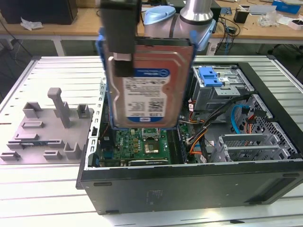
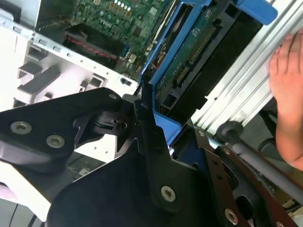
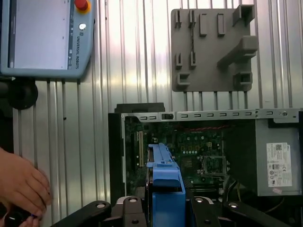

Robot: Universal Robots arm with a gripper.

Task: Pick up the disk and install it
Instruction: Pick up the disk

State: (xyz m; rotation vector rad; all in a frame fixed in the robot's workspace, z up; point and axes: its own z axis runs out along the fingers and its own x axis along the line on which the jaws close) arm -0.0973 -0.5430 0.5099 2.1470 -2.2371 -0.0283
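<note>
The claw (image 1: 123,61) is clamped on the disk (image 1: 151,90) & holds it in the air above the open PC case (image 1: 189,182). In the exterior view the disk hangs roughly upright w/ its white-and-blue label facing the camera. One black finger (image 1: 120,33) lies across the label side, and the blue frame shows along the disk's edges. The disk sits over the circuit board (image 1: 147,142) end of the case, apart from it. It is towards the exterior view's left of the metal drive cage (image 1: 222,92) w/ the blue bracket (image 1: 210,75) on top, and it is not in the cage.

In the second wrist view the black fingers (image 2: 151,142) grip the blue frame from both sides. The disk's underside w/ its green board & connector strip faces sideways, away from the exterior camera.

The case lies on its side on a slatted metal table (image 1: 42,189). A grey plate (image 1: 42,127) w/ raised blocks lies on the table just beside the case, on the exterior view's left. Orange & blue cables run inside the case near the cage.

In the first wrist view a control tablet (image 3: 42,38) w/ a red button lies on the table, well apart from the case. A silver power supply box (image 3: 279,161) sits in one end of the case. A person's hand (image 3: 21,184) is near the table edge beside the case.
</note>
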